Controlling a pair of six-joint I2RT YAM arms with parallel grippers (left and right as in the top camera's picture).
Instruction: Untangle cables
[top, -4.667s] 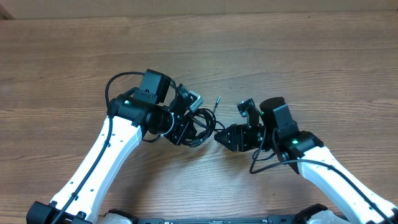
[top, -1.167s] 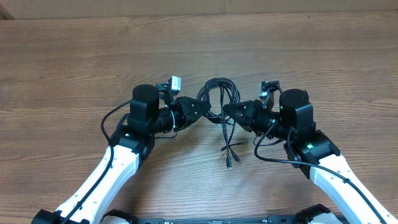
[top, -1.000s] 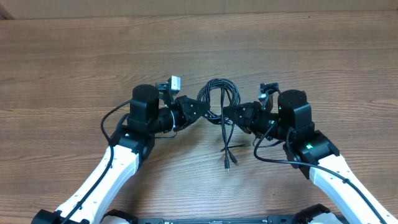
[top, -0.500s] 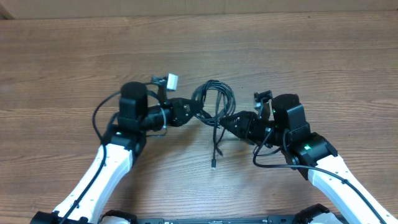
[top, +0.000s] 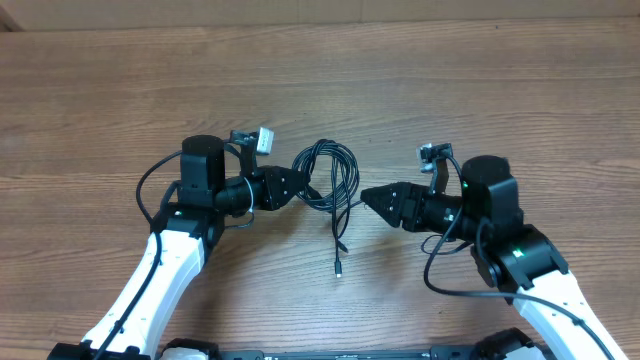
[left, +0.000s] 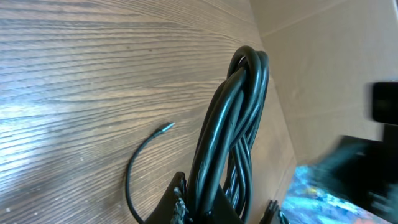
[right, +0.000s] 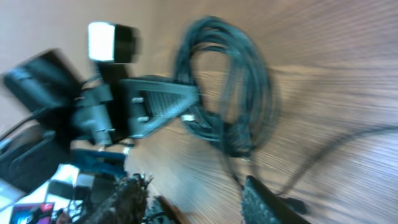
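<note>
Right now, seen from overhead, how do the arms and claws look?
The left arm and right arm have white lower links, black joints and looping black wires. The left claw and right claw are black tapered wedges. The right arm shows green lights.

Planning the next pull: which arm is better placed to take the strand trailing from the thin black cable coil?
Right. The right gripper is open and empty, tips near the trailing strand; the left gripper is shut on the coil of thin black cables, anchoring it.
</note>
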